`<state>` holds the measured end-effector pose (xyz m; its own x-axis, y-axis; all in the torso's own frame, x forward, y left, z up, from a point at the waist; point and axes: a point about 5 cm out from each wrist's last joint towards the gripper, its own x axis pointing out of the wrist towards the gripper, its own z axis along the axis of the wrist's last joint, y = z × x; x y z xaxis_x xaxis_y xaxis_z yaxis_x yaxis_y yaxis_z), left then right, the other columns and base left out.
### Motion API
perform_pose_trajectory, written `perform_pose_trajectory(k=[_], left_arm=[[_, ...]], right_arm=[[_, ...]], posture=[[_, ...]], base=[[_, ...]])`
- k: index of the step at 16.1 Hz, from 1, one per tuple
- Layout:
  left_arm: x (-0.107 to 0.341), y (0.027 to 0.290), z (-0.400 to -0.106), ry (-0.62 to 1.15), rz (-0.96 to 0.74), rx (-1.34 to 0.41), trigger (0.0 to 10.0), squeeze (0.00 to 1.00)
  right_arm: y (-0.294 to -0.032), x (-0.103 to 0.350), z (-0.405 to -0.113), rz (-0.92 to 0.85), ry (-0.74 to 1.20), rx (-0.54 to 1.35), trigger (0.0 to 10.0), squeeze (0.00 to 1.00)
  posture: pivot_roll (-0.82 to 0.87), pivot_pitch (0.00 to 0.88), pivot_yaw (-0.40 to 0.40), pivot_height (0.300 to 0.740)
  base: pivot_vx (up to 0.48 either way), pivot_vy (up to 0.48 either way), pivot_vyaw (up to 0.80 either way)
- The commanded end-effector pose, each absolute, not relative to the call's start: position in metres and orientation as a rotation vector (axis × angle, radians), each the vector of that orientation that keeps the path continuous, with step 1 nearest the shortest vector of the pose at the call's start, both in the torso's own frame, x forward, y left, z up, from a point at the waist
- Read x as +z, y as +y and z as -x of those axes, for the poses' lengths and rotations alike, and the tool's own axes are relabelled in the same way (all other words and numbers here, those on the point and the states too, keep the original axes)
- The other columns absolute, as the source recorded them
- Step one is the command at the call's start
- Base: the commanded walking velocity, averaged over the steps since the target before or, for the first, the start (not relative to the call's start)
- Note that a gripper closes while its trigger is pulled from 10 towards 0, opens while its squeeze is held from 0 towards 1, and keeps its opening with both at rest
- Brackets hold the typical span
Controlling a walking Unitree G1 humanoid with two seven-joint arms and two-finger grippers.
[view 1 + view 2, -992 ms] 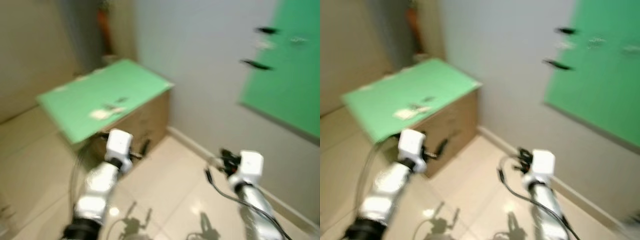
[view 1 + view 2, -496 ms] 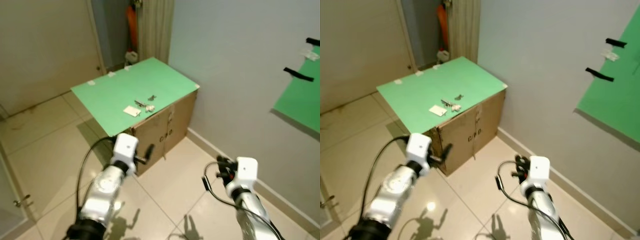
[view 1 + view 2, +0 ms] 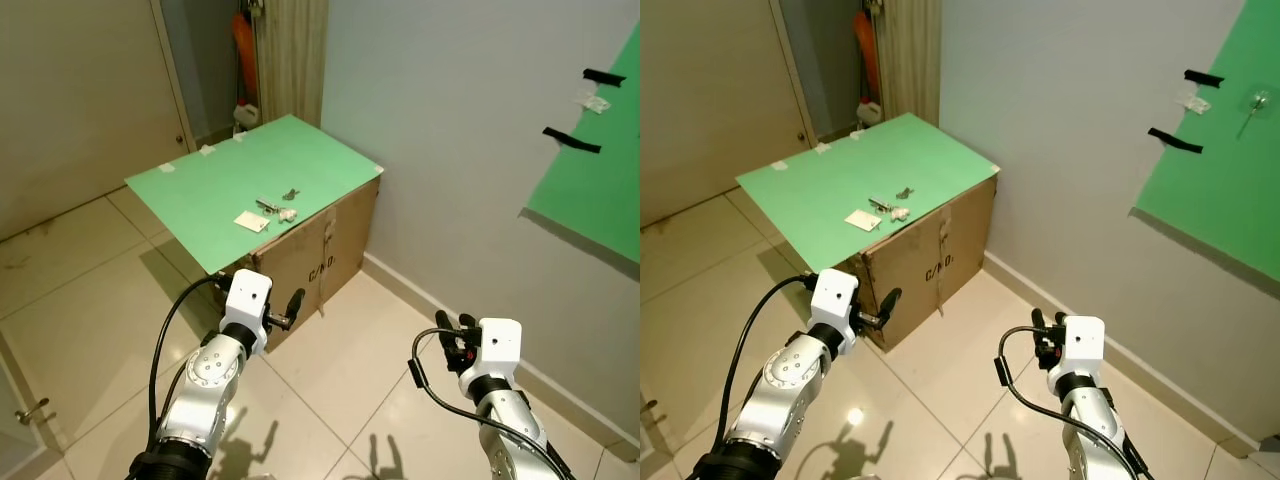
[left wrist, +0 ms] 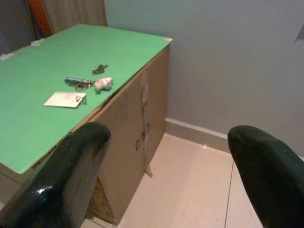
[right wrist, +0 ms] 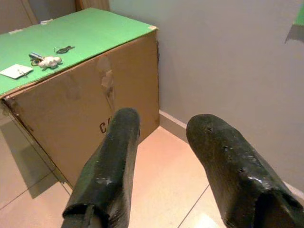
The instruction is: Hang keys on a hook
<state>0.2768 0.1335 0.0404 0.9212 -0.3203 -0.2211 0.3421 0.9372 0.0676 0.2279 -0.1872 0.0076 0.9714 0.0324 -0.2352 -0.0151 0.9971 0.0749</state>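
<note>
A bunch of keys [image 3: 274, 207] with a small white charm lies on the green board [image 3: 220, 180] that tops a cardboard box [image 3: 325, 250]. The keys [image 4: 83, 82] also appear in the left wrist view, beside a white card [image 4: 64, 99], and the keys [image 5: 42, 60] in the right wrist view. A small clear hook [image 3: 1254, 103] is stuck on the green sheet [image 3: 1230, 190] on the right wall. My left gripper [image 4: 166, 175] is open, well above the height of the box top, in front of the box's near corner. My right gripper [image 5: 159, 156] is open over the floor, well short of the wall.
Black tape strips [image 3: 1173, 140] and a white tag [image 3: 1188, 100] mark the grey wall [image 3: 450, 130] beside the green sheet. A closed door [image 3: 80, 100] is at the back left. An orange item [image 3: 244, 45] leans in the far corner. Glossy floor tiles [image 3: 350, 380] surround the box.
The whole picture has shifted and sharpened, so my head camera has moved and settled. The box now sits a little further right in the picture. Keys hold their places; both arms have moved.
</note>
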Motion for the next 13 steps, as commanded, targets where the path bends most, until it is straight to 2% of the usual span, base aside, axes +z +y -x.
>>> perform_pose_trajectory(k=[1,6,10,13], left_arm=[[0.040,0.135,-0.277,0.210,-0.112,-0.328,10.0,0.00],[0.038,0.134,-0.278,0.217,-0.127,-0.329,10.0,0.00],[0.047,0.145,-0.274,0.127,-0.057,-0.302,10.0,0.00],[0.056,0.139,-0.278,0.073,-0.060,-0.341,10.0,0.00]], right_arm=[[-0.189,0.008,-0.227,-0.092,0.232,0.014,10.0,1.00],[-0.189,0.008,-0.229,-0.061,0.232,0.030,10.0,1.00],[-0.198,0.022,-0.233,-0.075,0.143,-0.041,10.0,1.00],[-0.197,0.028,-0.234,-0.086,0.107,-0.025,10.0,1.00]], posture=[[-0.06,0.000,-0.019,0.740],[-0.06,0.000,-0.020,0.740],[-0.06,0.000,-0.021,0.740],[-0.07,0.000,-0.025,0.740]], base=[[0.000,0.000,0.00],[0.000,0.000,0.00],[0.000,0.000,0.00],[0.000,0.000,0.00]])
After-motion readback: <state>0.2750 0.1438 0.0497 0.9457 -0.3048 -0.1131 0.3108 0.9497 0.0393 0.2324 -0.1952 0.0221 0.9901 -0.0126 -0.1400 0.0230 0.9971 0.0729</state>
